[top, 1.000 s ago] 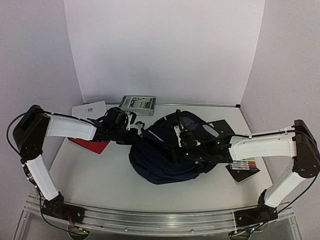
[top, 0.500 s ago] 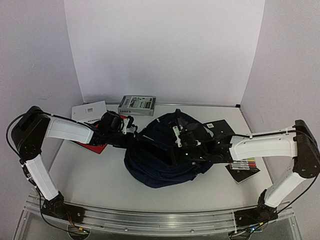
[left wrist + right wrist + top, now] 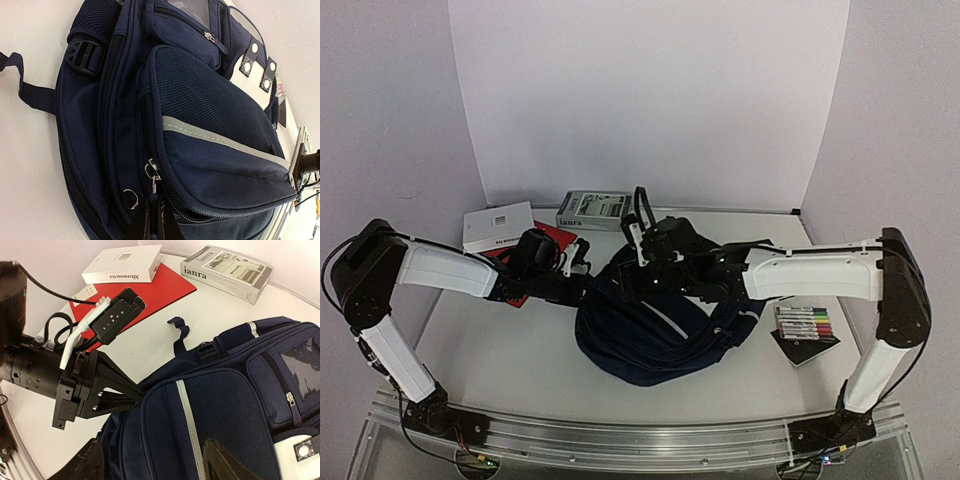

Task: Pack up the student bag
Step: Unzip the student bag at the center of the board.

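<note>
The student bag (image 3: 650, 335), navy with a pale stripe, lies in the middle of the table. My left gripper (image 3: 588, 285) reaches its left side. In the left wrist view the left gripper (image 3: 152, 205) is shut on a zipper pull (image 3: 154, 181) at the seam of the student bag (image 3: 215, 115). My right gripper (image 3: 632, 272) hovers over the bag's upper left part. In the right wrist view the right gripper (image 3: 160, 465) stands open, its dark fingers (image 3: 227, 462) spread above the bag's (image 3: 220, 410) striped pocket, nothing between them. There the left gripper (image 3: 135, 392) meets the bag's edge.
A white tea box (image 3: 498, 225) and a red folder (image 3: 552, 238) lie at the back left, with a grey book (image 3: 592, 208) behind the bag. A set of coloured markers (image 3: 803, 325) rests on a black pad at the right.
My right gripper has opened and swung left and up over the bag toward the left gripper. The bag has stayed in about the same place. The left gripper stays shut.
</note>
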Robot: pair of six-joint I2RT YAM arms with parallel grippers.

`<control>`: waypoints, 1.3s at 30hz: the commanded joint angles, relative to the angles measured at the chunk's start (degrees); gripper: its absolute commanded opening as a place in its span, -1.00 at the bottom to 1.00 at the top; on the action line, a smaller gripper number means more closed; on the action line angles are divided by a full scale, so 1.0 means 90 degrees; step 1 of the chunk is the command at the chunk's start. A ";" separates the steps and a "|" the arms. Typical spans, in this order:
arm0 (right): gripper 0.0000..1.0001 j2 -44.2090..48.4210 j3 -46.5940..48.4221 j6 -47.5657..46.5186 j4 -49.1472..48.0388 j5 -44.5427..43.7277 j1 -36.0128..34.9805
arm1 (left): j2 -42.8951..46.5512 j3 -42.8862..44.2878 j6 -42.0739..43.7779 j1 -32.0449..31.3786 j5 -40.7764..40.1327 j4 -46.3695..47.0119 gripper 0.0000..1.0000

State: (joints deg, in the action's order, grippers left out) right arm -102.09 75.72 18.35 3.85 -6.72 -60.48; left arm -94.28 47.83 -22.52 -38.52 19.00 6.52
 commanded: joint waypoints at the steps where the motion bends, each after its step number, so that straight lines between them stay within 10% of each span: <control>1: 0.44 -0.0674 0.0555 -0.0429 0.0435 -0.0118 -0.0155 | 0.0343 -0.0038 -0.0034 -0.0046 0.0136 0.0370 -1.00; 9: 0.57 -0.1268 0.0900 -0.0664 0.0764 -0.1011 -0.0277 | 0.0359 -0.0014 -0.0059 -0.0046 0.0011 0.0307 -0.99; 21: -1.00 -0.1005 0.0856 -0.0657 0.0842 -0.1861 -0.0297 | 0.0241 0.0168 -0.0221 0.0105 -0.0635 0.0214 -1.00; 39: -1.00 0.0134 0.0431 -0.0594 0.0832 -0.0324 -0.0347 | -0.1419 0.1502 -0.0342 0.0940 -0.0582 0.0166 -0.99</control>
State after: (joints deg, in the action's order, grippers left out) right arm -106.37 79.06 12.21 11.01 -13.18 -61.77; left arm -104.02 58.31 -25.06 -34.93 24.34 9.08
